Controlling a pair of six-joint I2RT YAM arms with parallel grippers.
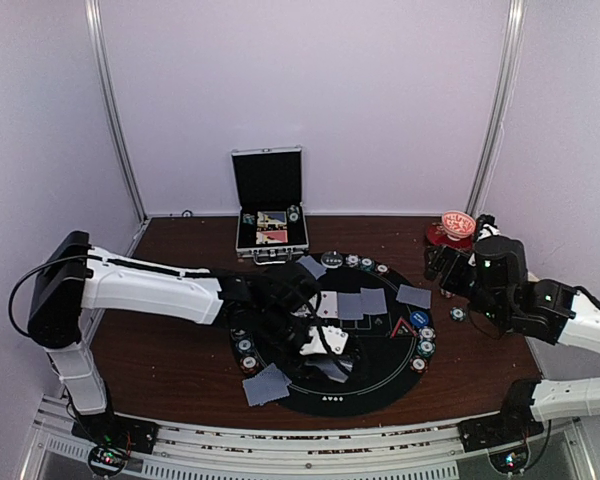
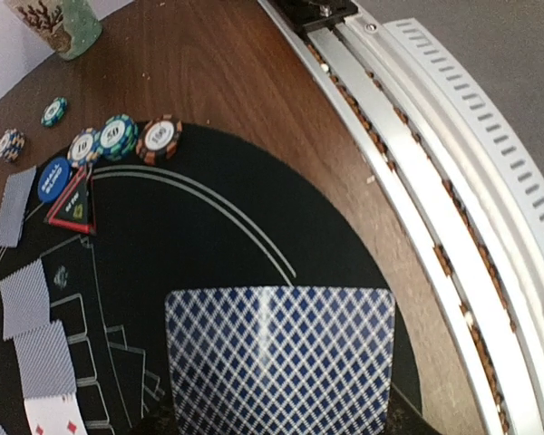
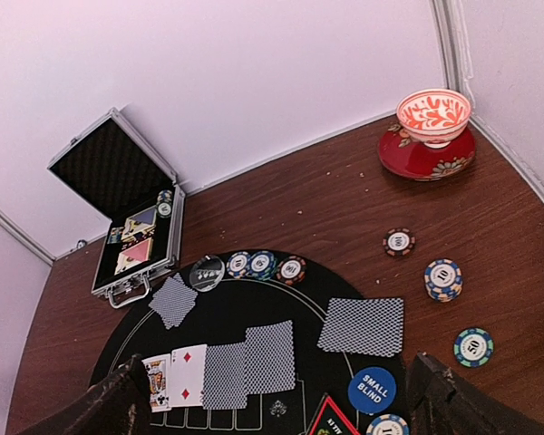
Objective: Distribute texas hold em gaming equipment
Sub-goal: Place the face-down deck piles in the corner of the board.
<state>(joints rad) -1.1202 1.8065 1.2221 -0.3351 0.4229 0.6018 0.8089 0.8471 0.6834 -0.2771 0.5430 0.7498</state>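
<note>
left fingers clamped on a blue-backed playing card above the black mat | right fingers wide apart, empty, near loose poker chips | risk: thin edge grip could let the card slip askew

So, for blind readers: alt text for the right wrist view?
Open right gripper above a black mat with a row of playing cards, two face-up; poker chips, a small-blind button, an open silver case.

Silver case, lid up, at the far edge of the desk – just behind a round black mat. Far right, patterned bowl on a red plate – well apart from the case.
</note>
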